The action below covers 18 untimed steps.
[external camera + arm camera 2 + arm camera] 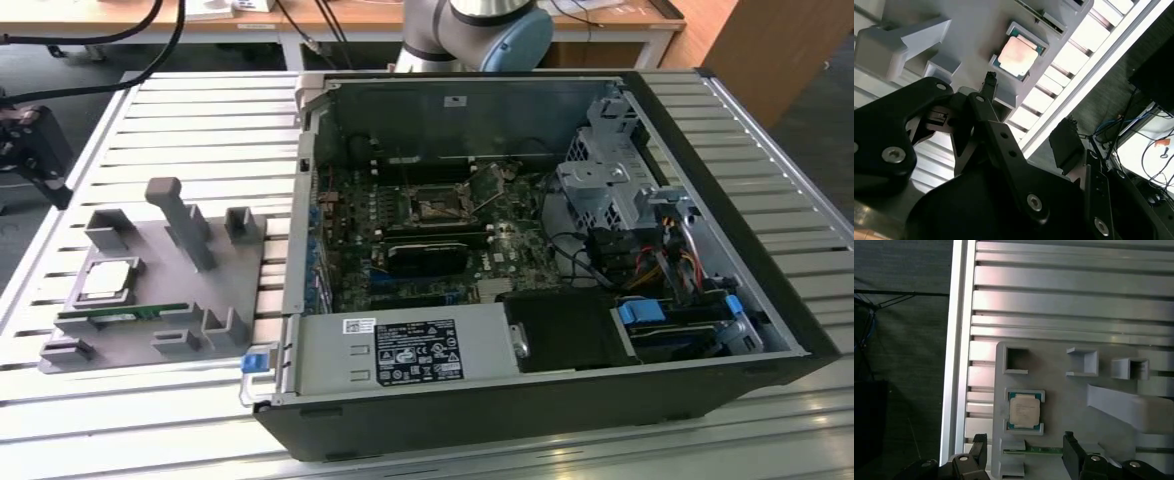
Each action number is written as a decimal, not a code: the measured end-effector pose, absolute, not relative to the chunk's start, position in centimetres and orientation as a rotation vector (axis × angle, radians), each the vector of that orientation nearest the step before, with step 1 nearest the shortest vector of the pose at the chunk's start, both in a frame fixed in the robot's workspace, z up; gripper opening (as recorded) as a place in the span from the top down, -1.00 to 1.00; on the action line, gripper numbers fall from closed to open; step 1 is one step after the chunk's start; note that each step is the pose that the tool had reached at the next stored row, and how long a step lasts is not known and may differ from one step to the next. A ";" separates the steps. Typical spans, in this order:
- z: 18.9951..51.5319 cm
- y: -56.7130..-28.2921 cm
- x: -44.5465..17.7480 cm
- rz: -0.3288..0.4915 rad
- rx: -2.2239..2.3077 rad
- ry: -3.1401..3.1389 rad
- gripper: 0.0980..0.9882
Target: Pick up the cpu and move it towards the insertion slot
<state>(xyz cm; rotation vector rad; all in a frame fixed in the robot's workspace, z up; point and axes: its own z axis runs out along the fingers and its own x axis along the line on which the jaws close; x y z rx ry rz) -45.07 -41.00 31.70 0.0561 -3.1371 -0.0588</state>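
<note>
cpu: small square chip with a shiny silver top, lying flat in its pocket on the grey fixture tray, at the exterior view's left. Not lifted.
memory stick: long, thin and green; lies on the same tray just beside the cpu's pocket.
post: tall grey upright on the tray, near the cpu but apart from it.
gripper: in the exterior view it hangs high by the table's left edge, some way from the cpu and not touching it.
claw state: released; the two black fingers stand wide apart, the gap broader than the chip, and they hold nothing.
insertion slot: square socket with a silver-grey frame and dark centre, on the motherboard inside the open computer case.
cpu to slot: well apart; the case's side wall stands between tray and board.
table: slatted metal top, carrying both the tray and the case.
arm: its base stands behind the case, at the far edge of the table.
</note>
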 end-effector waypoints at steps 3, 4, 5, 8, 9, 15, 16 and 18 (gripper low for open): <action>31.3 -41.1 -45.1 -0.059 0.056 -3.137 -0.37; 31.1 -41.1 -45.1 -0.059 0.056 -3.137 -0.37; 31.1 -41.2 -45.1 -0.059 0.057 -3.137 -0.37; 30.8 -41.2 -45.0 -0.059 0.058 -3.137 -0.37; 30.8 -41.2 -45.0 -0.059 0.058 -3.137 -0.37; 30.0 -41.2 -44.8 -0.059 0.059 -3.137 -0.37; 29.8 -41.2 -44.8 -0.059 0.059 -3.137 -0.37; 29.5 -41.3 -44.8 -0.059 0.059 -3.137 -0.37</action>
